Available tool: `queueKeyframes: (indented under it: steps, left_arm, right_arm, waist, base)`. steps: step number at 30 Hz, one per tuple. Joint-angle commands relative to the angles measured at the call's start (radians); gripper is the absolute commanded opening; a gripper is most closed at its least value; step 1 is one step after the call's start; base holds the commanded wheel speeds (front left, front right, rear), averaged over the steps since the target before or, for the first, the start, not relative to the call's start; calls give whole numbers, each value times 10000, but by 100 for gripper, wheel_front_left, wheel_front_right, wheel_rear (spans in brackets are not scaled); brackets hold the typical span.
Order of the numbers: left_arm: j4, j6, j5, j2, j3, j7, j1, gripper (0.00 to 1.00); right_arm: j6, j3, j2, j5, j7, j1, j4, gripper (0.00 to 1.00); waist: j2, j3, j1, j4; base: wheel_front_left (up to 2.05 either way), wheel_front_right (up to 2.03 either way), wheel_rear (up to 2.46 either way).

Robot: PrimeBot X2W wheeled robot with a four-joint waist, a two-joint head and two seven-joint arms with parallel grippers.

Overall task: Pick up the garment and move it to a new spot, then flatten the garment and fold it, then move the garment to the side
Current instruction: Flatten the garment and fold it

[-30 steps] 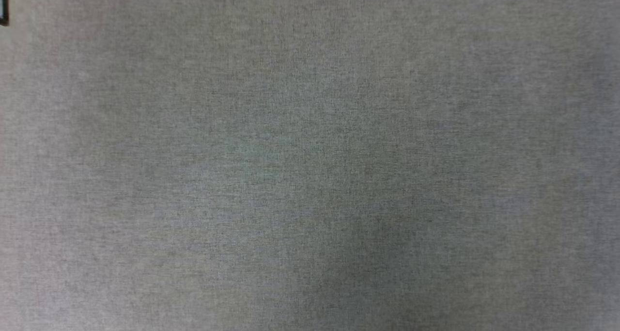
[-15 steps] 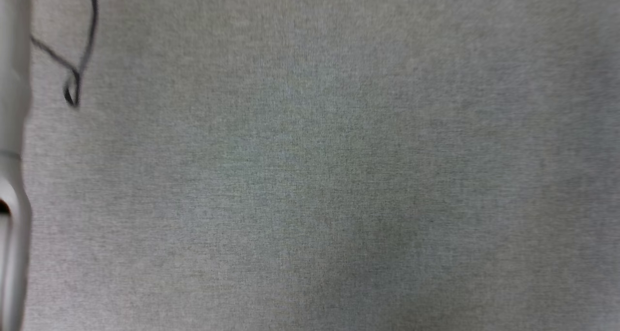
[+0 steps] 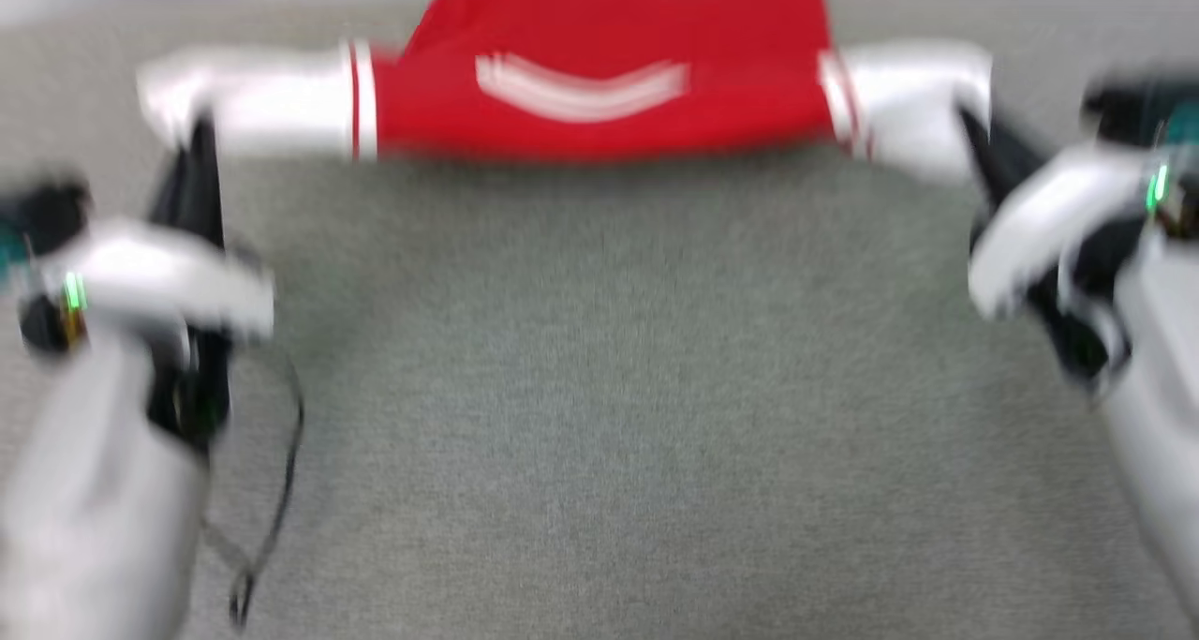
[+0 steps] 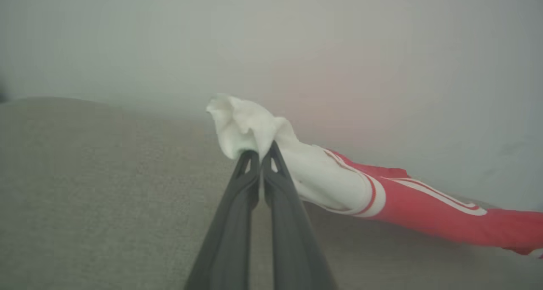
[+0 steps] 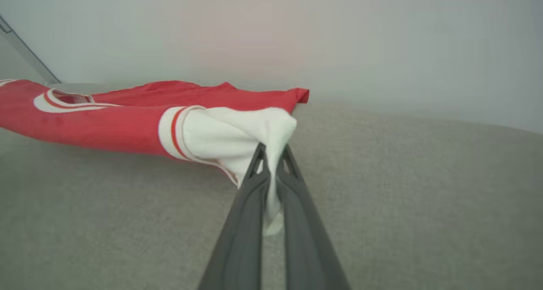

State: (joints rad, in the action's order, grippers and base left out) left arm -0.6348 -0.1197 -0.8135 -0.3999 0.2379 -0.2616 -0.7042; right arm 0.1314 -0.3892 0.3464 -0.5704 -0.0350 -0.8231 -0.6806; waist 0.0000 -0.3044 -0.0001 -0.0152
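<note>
Garment (image 3: 609,87): one, red, stretched across the far part of the grey bench (image 3: 599,415).
Sleeves: two, white.
Left fingers (image 4: 237,205): two, closed on the left sleeve (image 4: 250,128).
Right fingers (image 5: 250,205): two, closed on the right sleeve (image 5: 229,133).
Cable (image 3: 281,471): one, black.
Unclear: head view blurred; garment's far edge cut off.
</note>
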Motion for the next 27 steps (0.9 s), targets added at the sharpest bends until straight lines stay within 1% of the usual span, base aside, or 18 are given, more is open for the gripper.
queueKeyframes:
  steps: [1, 5, 7, 9, 13, 15, 20, 25, 26, 27]
  left_arm:
    - [183, 71, -8, 9, -156, -45, 480, 0]
    - [1193, 453, -195, 249, -719, -46, 2685, 0]
    - [1629, 659, -277, 345, -884, -47, 3676, 0]
    - [2027, 799, -477, 563, -975, -47, 4579, 0]
    - [2595, 1143, -625, 748, -957, 21, 6097, 0]
    - [2662, 1339, -618, 787, -869, 131, 6789, 0]
    - [2808, 1747, -308, 862, -462, 266, 7850, 0]
    - [3053, 1924, -121, 909, -341, 210, 8256, 0]
    - [3113, 1942, -65, 924, -313, 192, 8278, 0]
    - [3183, 1953, 16, 908, -258, 183, 8280, 0]
  right_arm:
    - [-14, 69, 167, -19, 115, 445, 138, 0]
    - [-14, 564, 309, -168, 550, 2442, 1024, 0]
    - [-14, 907, 265, -148, 767, 3422, 1467, 0]
    - [-14, 1270, 111, -73, 1020, 4430, 1928, 0]
    - [-14, 2015, -293, 67, 1503, 6348, 2952, 0]
    - [-14, 2355, -521, 284, 1698, 7315, 3449, 0]
    - [-14, 3118, -1260, 772, 2351, 9434, 4357, 0]
    - [-14, 3584, -1813, 1146, 2924, 10623, 4755, 0]
    - [-14, 3608, -1853, 1219, 3010, 10703, 4849, 23]
    - [-14, 3642, -1878, 1269, 3071, 10698, 4960, 66]
  waist:
    - [0, 984, 1, -87]
    - [0, 1639, 1, -97]
    - [0, 1954, 1, -83]
    - [0, 2236, 1, -69]
    - [0, 2642, 1, -45]
    - [0, 2841, 1, -45]
    - [0, 3118, 1, 77]
    - [0, 3166, 1, 230]
    - [0, 3162, 1, 251]
    - [0, 3156, 1, 269]
  base:
    - [0, 0, 0]
    - [0, 0, 0]
    - [0, 0, 0]
    - [0, 0, 0]
    - [0, 0, 0]
    - [0, 0, 0]
    - [0, 0, 0]
    - [0, 0, 0]
    - [0, 0, 0]
    - [0, 0, 0]
